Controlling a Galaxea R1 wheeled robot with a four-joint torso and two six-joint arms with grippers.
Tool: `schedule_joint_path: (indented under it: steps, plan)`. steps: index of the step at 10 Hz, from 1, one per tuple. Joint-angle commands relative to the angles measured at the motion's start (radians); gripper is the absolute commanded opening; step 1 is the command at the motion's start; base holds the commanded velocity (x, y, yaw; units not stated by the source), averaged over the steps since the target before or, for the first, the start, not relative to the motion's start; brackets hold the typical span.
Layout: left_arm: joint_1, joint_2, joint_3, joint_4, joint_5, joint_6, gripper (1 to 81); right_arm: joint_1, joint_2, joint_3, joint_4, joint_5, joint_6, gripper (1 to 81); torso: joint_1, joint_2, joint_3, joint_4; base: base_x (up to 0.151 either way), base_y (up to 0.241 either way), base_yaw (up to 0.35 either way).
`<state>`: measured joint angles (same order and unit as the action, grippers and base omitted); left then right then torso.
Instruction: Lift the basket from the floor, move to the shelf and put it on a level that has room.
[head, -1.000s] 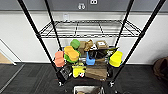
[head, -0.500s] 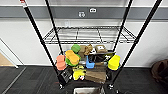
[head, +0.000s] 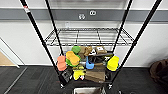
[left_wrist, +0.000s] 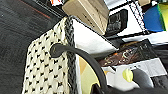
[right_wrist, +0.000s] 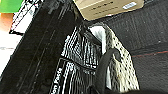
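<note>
- The basket (head: 87, 90), its pale rim peeking in at the foot of the head view, hung just in front of the shelf (head: 88, 50) and below the crowded lower tier.
- Seen from the left wrist, the basket's dotted weave (left_wrist: 47, 67) ran beside a dark curved handle (left_wrist: 75, 53); the right wrist view showed the opposite woven side (right_wrist: 120, 62) with its own dark loop (right_wrist: 105, 65). Judging by that, it was carried from both ends to stay level, with each tool pinching a handle.
- The middle level (head: 87, 37), a bare silver wire grid, lay well above the basket and looked like the tier with room; foam shapes and boxes (head: 85, 62) packed the one beneath.
- A cardboard box (right_wrist: 110, 7) sat close to the basket on the rack side.
- Compared with half a second before, the rack stood slightly smaller and lower in the head view, a shift of the whole picture that suggested the camera had moved.
</note>
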<state>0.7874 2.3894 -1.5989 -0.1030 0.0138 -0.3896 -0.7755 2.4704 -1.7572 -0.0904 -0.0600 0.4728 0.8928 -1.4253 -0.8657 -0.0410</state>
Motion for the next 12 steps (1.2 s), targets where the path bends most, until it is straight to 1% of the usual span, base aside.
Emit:
schedule_joint_path:
  steps: [1,2,3,4,6,12]
  plan:
    - [-0.106,-0.067,0.120,-0.003,0.005,0.012,1.0,0.113,-0.074,0.117,0.023,0.039,0.007,1.0,-0.063,0.098,0.000,0.000,0.000,0.000,0.000]
    - [-0.106,-0.071,0.126,-0.004,0.003,0.009,1.0,0.117,-0.087,0.140,0.023,0.042,0.007,1.0,-0.085,0.132,0.000,0.000,0.000,0.000,0.000]
    - [-0.106,-0.073,0.132,-0.006,0.003,0.009,1.0,0.126,-0.094,0.156,0.021,0.039,0.007,1.0,-0.106,0.163,0.059,0.000,0.000,0.000,0.000]
    - [-0.099,-0.076,0.137,-0.004,0.003,0.009,1.0,0.135,-0.097,0.168,0.018,0.029,0.007,1.0,-0.126,0.195,0.092,0.000,0.000,0.000,0.000]
    - [-0.092,-0.076,0.137,-0.004,0.002,0.009,1.0,0.141,-0.098,0.177,0.012,0.026,0.007,1.0,-0.158,0.246,0.131,0.000,0.000,0.000,0.000]
    - [-0.063,-0.077,0.139,-0.003,-0.027,0.012,1.0,0.146,-0.098,0.190,0.006,0.014,0.007,1.0,-0.286,0.438,0.329,0.000,0.000,0.000,0.000]
